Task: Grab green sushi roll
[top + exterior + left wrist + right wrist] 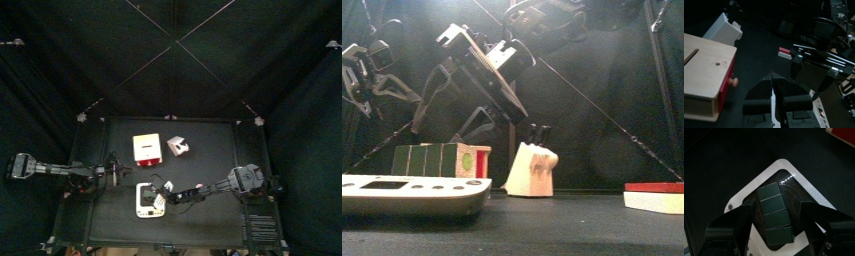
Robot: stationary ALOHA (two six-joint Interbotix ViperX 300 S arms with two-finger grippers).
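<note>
Right gripper (775,228): its jaws are standing spread wide, one on each long side of the green sushi roll (773,214), with a dark gap showing between each jaw and the roll; it is not pinching anything.
Green sushi roll: it is lying on the white tray (811,192) as a row of four dark green blocks set end to end, their tops flat and slightly glossy; in the front view (425,160) the blocks are standing side by side, with a lighter end face bearing a green dot at the row's right.
White tray: it is showing as a pointed white outline around a darker inner well, and the roll is running along its middle; from above (148,201) it is sitting near the front edge of the surface (214,160), left of the right arm.
Room around the roll: bare surface is lying open beyond the tray's tip, and a red-and-white block (844,135) is standing apart by the right arm.
Left gripper (773,107): its jaws are sitting pressed close together, holding nothing, over dark bare surface.
Left side: a wooden box (705,75) is filling the space beside the left gripper, with a white knife block (723,28) beyond it.
Middle of the surface: the knife block (529,170) is standing just right of the tray in the front view.
</note>
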